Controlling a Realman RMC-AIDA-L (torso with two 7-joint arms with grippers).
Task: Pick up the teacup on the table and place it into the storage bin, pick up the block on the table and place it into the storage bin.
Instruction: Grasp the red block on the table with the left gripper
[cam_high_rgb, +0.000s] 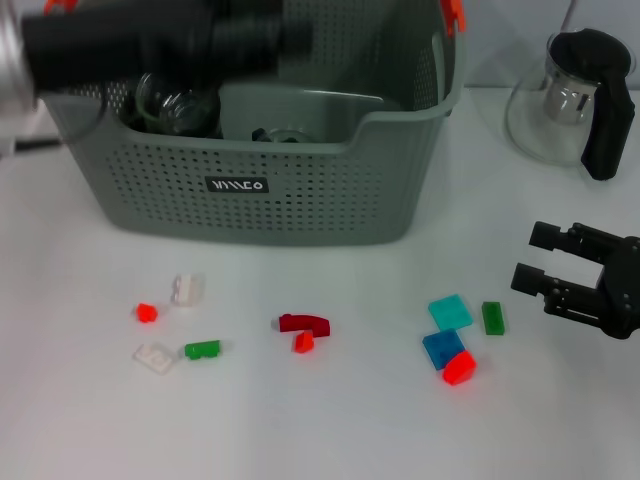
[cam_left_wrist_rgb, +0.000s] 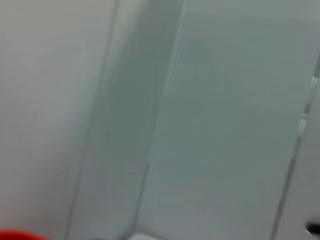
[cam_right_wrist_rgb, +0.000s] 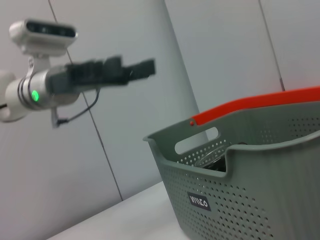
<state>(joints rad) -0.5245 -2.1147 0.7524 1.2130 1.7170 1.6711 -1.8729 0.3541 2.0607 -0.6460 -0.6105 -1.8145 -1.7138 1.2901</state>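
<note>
Starting from the left, we see the left gripper (cam_high_rgb: 290, 40) held high over the storage bin (cam_high_rgb: 300, 190), its dark arm crossing the bin's upper left part; we cannot tell whether this gripper is open or closed, and it seems to carry nothing. From the right wrist view the same gripper (cam_right_wrist_rgb: 142, 67) hangs in the air well above the bin (cam_right_wrist_rgb: 240, 200). Inside the bin, near its left wall, lies a clear glass teacup (cam_high_rgb: 175, 105).

On the white bench (cam_high_rgb: 80, 430) in front of the bin small blocks are scattered — a red one (cam_high_rgb: 146, 312), a white one (cam_high_rgb: 186, 289), another white one (cam_high_rgb: 153, 357) and a green one (cam_high_rgb: 202, 349) on the left. Near the middle lie a dark red curved block (cam_high_rgb: 304, 323) and a small red piece (cam_high_rgb: 303, 342) touching it.

Further right we find a teal block (cam_high_rgb: 450, 312), a blue block (cam_high_rgb: 441, 347), a red block (cam_high_rgb: 459, 368) and a green block (cam_high_rgb: 492, 317). Just beside them the right gripper (cam_high_rgb: 530, 258) hovers well above the bench with its fingers apart, holding nothing. Behind it stands a glass teapot (cam_high_rgb: 570, 100) with a black handle.
</note>
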